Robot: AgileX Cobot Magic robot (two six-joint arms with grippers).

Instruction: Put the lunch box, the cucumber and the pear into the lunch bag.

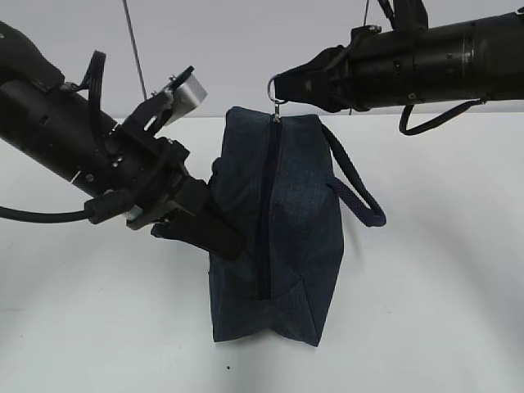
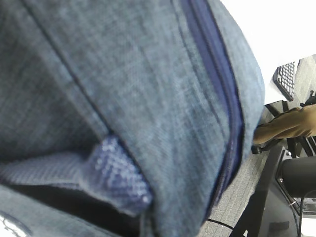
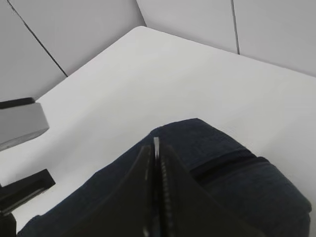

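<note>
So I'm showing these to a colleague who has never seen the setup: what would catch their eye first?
The dark navy lunch bag standing on end in the middle of the white table, its zipper closed along its length. The right gripper pinches the metal ring pull at the bag's top with its jaws shut, while the left gripper grips the bag's left side. Its strap handle loops out to the right.

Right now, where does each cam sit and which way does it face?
Exterior: above the table, facing the upright dark navy fabric lunch bag; both arms show.
Left wrist: pressed close against the bag fabric; no pincer visible.
Right wrist: above the bag, looking down; shut right pincer on the metal ring pull.
All share the bag.
</note>
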